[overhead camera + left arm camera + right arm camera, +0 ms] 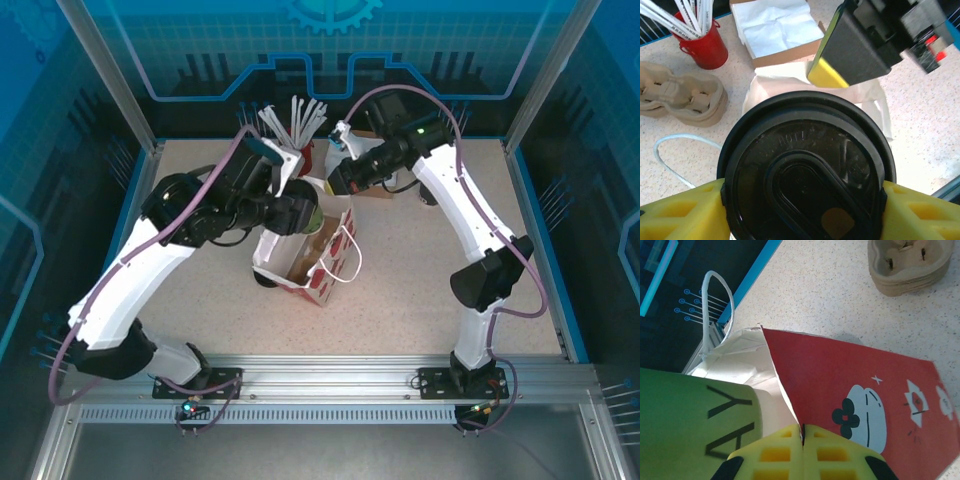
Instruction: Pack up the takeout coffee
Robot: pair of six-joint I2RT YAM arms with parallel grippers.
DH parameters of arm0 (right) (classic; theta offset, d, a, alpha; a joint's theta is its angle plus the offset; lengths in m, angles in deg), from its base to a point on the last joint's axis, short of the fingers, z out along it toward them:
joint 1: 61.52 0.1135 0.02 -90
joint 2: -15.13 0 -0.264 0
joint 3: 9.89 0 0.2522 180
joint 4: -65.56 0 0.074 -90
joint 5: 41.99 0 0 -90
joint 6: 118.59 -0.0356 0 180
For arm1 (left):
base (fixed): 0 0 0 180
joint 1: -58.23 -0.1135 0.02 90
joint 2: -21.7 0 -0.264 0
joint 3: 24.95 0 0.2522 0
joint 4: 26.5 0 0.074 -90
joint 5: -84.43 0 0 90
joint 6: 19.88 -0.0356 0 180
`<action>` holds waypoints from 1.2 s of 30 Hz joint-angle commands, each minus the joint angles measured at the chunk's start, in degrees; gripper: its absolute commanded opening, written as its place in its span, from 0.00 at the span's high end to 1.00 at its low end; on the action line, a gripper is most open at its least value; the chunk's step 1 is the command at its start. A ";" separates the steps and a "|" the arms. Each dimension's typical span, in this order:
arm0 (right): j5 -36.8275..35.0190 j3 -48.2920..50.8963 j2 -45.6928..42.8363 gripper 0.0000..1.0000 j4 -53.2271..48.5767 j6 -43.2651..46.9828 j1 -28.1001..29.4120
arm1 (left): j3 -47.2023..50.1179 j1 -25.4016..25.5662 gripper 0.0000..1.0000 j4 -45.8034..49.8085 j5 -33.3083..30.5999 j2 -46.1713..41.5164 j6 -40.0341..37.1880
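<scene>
Both arms are wearing white shells over black joints: the left arm (120, 290) is filling the lower left of the top view, the right arm (470, 215) the right side. A purple cable (215, 175) is running along each. Black base plates (195, 383) are anchoring them at the bottom. A green light (420, 128) is glowing near the right wrist. The left gripper (800, 210) and right gripper (803, 440) are showing yellow, grid-patterned pads (775, 455).

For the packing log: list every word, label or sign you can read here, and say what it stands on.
"HOT": embossed on the takeout coffee's black lid, faint; anything after it is unclear.
"YA": large dark letters on what looks like its green side, turned sideways, the rest cut off.
Red print on the straws: too small to read.
Paper bag: drawings only, no words.
</scene>
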 commanded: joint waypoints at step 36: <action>-0.23 6.25 -5.12 1.00 8.56 4.91 4.63 | 34.67 3.76 0.39 -26.07 -8.48 -13.14 1.80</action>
